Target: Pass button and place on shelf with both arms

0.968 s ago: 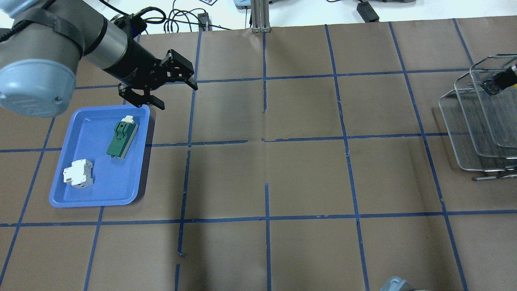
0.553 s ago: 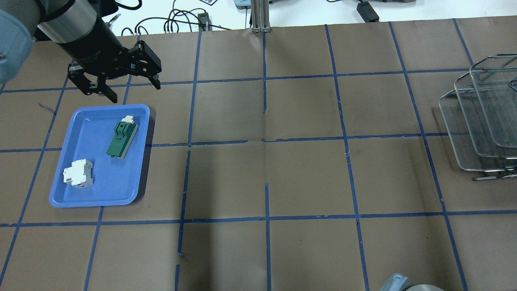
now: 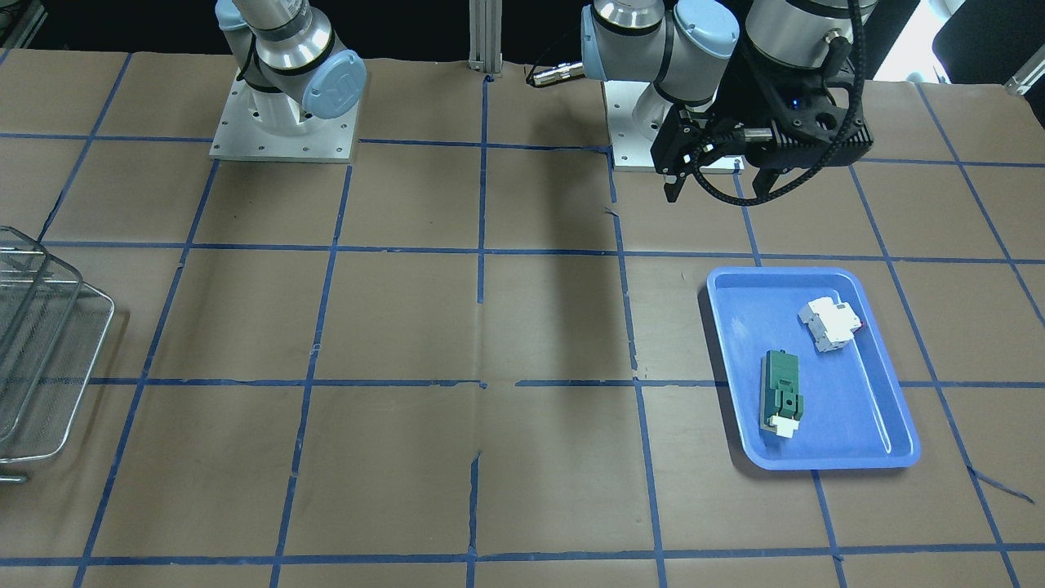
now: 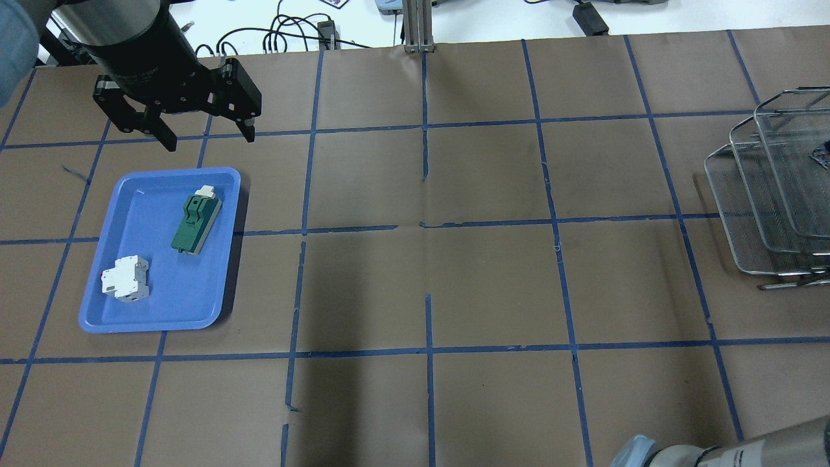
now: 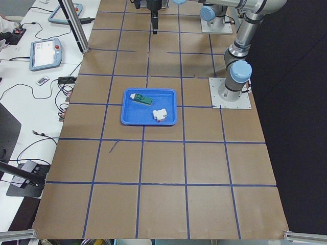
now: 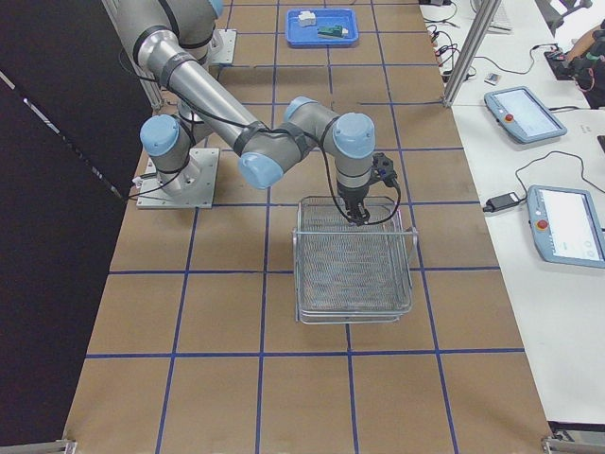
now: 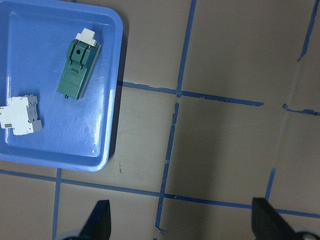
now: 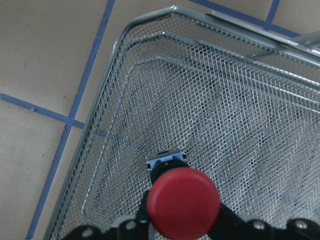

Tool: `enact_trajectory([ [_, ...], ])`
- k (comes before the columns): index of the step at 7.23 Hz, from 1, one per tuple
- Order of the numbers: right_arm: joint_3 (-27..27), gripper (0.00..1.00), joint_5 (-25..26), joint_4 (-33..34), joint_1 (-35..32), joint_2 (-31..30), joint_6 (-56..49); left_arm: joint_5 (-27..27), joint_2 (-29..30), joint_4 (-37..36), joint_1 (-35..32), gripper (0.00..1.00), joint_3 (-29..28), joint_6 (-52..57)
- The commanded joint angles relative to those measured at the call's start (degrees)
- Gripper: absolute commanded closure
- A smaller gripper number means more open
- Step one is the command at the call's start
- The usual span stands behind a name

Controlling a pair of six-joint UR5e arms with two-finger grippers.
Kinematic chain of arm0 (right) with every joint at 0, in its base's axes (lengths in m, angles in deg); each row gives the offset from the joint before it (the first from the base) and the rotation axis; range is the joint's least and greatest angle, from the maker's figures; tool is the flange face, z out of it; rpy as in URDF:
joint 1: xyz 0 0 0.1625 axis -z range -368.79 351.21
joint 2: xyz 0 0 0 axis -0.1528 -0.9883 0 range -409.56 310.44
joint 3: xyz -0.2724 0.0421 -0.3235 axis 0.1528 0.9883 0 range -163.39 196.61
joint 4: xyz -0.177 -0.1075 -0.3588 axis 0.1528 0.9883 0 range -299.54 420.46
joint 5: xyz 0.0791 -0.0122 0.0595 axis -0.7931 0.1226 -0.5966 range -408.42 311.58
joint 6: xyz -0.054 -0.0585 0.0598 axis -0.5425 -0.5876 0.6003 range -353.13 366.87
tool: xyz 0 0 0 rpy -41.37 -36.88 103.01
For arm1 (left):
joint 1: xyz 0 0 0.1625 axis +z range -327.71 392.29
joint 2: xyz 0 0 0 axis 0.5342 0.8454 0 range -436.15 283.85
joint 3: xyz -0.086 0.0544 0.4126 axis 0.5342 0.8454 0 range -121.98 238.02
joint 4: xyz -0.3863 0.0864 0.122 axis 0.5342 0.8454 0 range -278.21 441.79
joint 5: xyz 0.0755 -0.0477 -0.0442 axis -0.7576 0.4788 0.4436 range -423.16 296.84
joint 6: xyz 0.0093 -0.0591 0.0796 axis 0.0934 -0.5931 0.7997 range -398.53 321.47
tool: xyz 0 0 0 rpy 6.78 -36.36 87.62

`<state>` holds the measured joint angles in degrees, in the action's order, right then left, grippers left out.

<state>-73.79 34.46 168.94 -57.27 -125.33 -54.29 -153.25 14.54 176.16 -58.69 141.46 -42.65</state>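
The button (image 8: 183,202), red cap toward the camera, is held in my right gripper (image 8: 183,227), which is shut on it just above the mesh of the shelf (image 8: 240,100). The exterior right view shows that gripper (image 6: 357,216) over the rear part of the shelf (image 6: 354,274). In the overhead view the shelf (image 4: 746,214) is at the far right edge, and the right gripper is almost out of frame there. My left gripper (image 4: 209,140) is open and empty, just beyond the far edge of the blue tray (image 4: 162,324).
The blue tray holds a green rectangular block (image 4: 196,224) and a white boxy breaker (image 4: 126,279). The table is brown paper with a blue tape grid. Cables and an aluminium post (image 4: 418,26) stand at the far edge.
My left gripper has swung left and away from the tray's far right corner, still open. The right gripper with the button has moved right, out of the overhead view.
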Motion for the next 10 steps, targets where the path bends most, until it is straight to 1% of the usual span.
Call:
enact_trajectory([
  [1, 0.39, 0.00, 0.09, -0.99, -0.65, -0.51, 0.87, 0.44, -0.25, -1.03, 0.18, 0.00, 0.06, 4.20],
  [2, 0.48, 0.00, 0.00, -1.52, -0.82, -1.82, 1.04, 1.74, -0.25, -1.11, 0.27, 0.00, -0.12, 4.21],
  [3, 0.48, 0.00, 0.00, -6.65, -2.48, -5.14, 1.39, 3.06, -0.25, -1.12, 0.27, 0.00, 0.14, 4.04],
  [4, 0.40, 0.00, 0.00, -9.58, -5.45, -9.61, 3.83, 3.08, -0.34, -1.12, 0.27, 0.00, 0.23, 4.04],
  [5, 0.48, 0.00, 0.00, -14.13, -9.40, -13.92, 7.16, 3.08, -0.34, -1.12, 0.27, 0.00, 0.23, 4.04],
  [6, 0.31, 0.00, 0.00, -15.92, -14.57, -17.18, 13.20, 3.08, -0.34, -1.29, 0.27, 0.00, 0.06, 4.21],
  [7, 0.39, 0.00, 0.26, -16.72, -20.63, -17.47, 21.70, 2.99, -0.34, -1.29, 0.36, 0.00, -0.12, 4.21],
  [9, 0.39, 0.00, 1.22, -17.95, -34.85, -18.53, 44.16, 2.99, -0.34, -1.29, 0.45, 0.00, -0.03, 4.21],
  [10, 0.39, 0.00, 4.97, -17.52, -41.02, -18.36, 53.33, 2.99, -0.34, -1.29, 0.36, 0.00, 0.06, 4.21],
])
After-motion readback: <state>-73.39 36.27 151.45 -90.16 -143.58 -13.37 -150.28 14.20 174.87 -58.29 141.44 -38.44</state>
